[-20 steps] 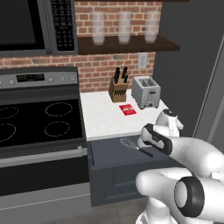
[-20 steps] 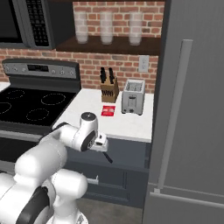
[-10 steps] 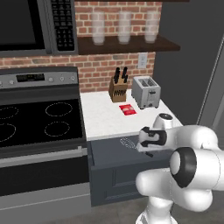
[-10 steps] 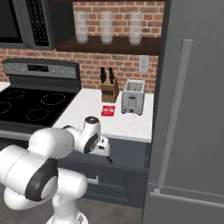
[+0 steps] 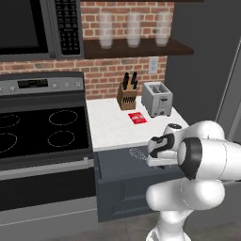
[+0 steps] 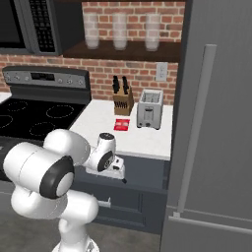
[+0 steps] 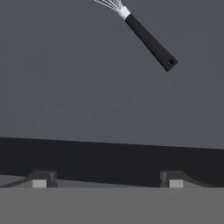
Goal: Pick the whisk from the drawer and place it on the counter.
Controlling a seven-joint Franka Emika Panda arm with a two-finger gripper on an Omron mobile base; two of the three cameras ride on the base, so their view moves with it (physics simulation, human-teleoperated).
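Note:
The drawer (image 5: 117, 164) stands pulled out below the white counter (image 5: 113, 124). The whisk lies flat on its dark floor; its silvery wire loops (image 5: 138, 153) show just left of my hand. In the hand view its black handle (image 7: 151, 41) slants from the top middle toward the upper right, and the wires (image 7: 111, 4) run off the top edge. My gripper (image 5: 158, 161) hangs over the drawer (image 6: 145, 170), open with nothing between the fingertips (image 7: 41, 179). The whisk lies ahead of the gripper (image 7: 107, 181), apart from it. In the right base view the gripper (image 6: 118, 174) is over the drawer's left part.
On the counter (image 6: 142, 140) stand a knife block (image 5: 126, 96) and a toaster (image 5: 156, 99), with a flat red item (image 5: 138, 118) in front. A black stovetop (image 5: 42, 132) lies to the left. A tall grey fridge (image 6: 216, 123) rises at the right.
The arm's elbow and upper links have swung round and higher in front of the cameras. The hand has stayed over the drawer at nearly the same spot. The whisk has not moved.

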